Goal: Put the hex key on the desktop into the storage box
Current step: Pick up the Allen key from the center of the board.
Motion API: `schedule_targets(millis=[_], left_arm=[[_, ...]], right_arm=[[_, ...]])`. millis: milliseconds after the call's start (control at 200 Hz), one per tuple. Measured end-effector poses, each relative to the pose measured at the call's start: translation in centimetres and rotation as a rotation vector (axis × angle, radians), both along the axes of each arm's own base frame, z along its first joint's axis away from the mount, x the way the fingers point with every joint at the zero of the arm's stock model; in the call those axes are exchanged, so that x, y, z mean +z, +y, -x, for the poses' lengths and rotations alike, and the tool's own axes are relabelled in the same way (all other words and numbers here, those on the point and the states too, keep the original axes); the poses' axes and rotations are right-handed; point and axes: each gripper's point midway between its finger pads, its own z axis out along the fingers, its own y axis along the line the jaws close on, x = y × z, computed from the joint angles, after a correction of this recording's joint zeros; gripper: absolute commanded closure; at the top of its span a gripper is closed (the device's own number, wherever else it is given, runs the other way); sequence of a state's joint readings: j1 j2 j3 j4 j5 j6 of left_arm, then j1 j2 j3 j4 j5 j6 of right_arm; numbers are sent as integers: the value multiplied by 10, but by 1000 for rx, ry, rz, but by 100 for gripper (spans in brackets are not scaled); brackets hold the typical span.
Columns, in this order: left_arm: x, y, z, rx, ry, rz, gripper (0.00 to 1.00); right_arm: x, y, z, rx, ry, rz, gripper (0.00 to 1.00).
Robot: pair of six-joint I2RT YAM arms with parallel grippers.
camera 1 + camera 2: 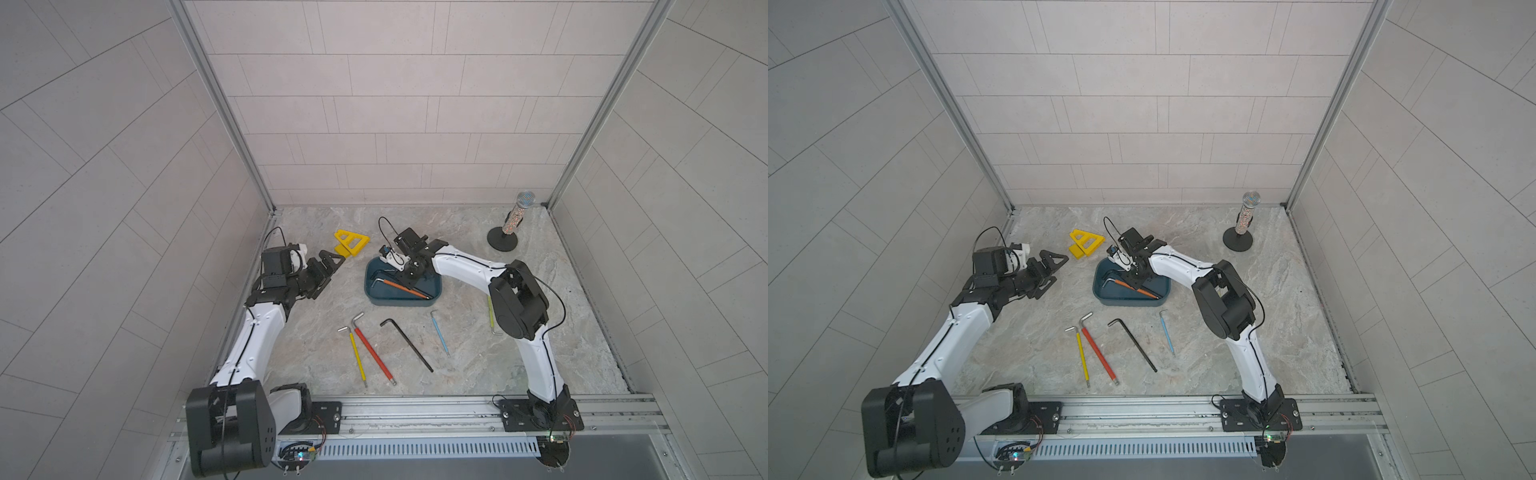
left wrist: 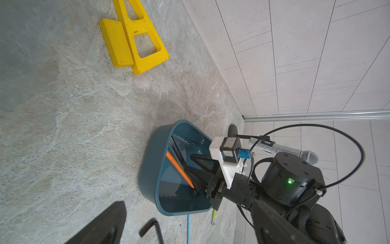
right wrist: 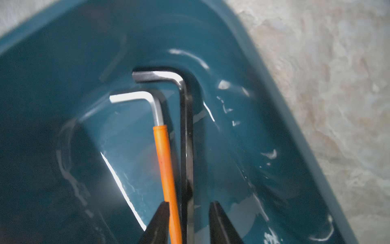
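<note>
Left gripper [image 1: 330,270] hovering beside yellow triangular piece [image 1: 351,243], jaws appearing parted, holding nothing. Yellow key [image 1: 356,355], red key [image 1: 374,353] and black key [image 1: 409,345] lying on desktop [image 1: 307,353], near-edge side of storage box [image 1: 395,302]. Right gripper [image 3: 188,221] hanging inside box, jaws standing apart, straddling orange key [image 3: 166,169] and dark key [image 3: 186,147], clamping neither. Blue key [image 1: 440,336] lying just near-side of box, shaft running front-to-back. Right arm sitting nearer, so likely next pick.
</note>
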State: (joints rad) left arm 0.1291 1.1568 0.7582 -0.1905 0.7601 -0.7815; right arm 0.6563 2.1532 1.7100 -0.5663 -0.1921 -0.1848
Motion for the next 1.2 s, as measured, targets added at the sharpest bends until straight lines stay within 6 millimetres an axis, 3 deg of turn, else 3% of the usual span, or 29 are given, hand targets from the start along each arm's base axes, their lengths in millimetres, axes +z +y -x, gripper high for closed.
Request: schedule_targets(millis=[215,405,625,750,856,1201], left_arm=[[-1,0,0,-2,3,3,0],[-2,-1,1,-5,5,1,0],[-13,-14,10,-55,37,-51,0],[-20,-25,18,-101,59,-104,0],[-22,-34,25,-141,64,-157,0],[-5,-43,38,-181,-19,-268,0]], right_arm=[[28,1,-4,-20,-48,-36,49],[73,-2,-2,-48,-115,-102,40],[137,-32,27,-140,-236,-228,32],[158,-55,44,-217,-278,-284,30],[161,-77,60,-293,-280,-315,28],[131,-148,115,-526,-246,-338,26]])
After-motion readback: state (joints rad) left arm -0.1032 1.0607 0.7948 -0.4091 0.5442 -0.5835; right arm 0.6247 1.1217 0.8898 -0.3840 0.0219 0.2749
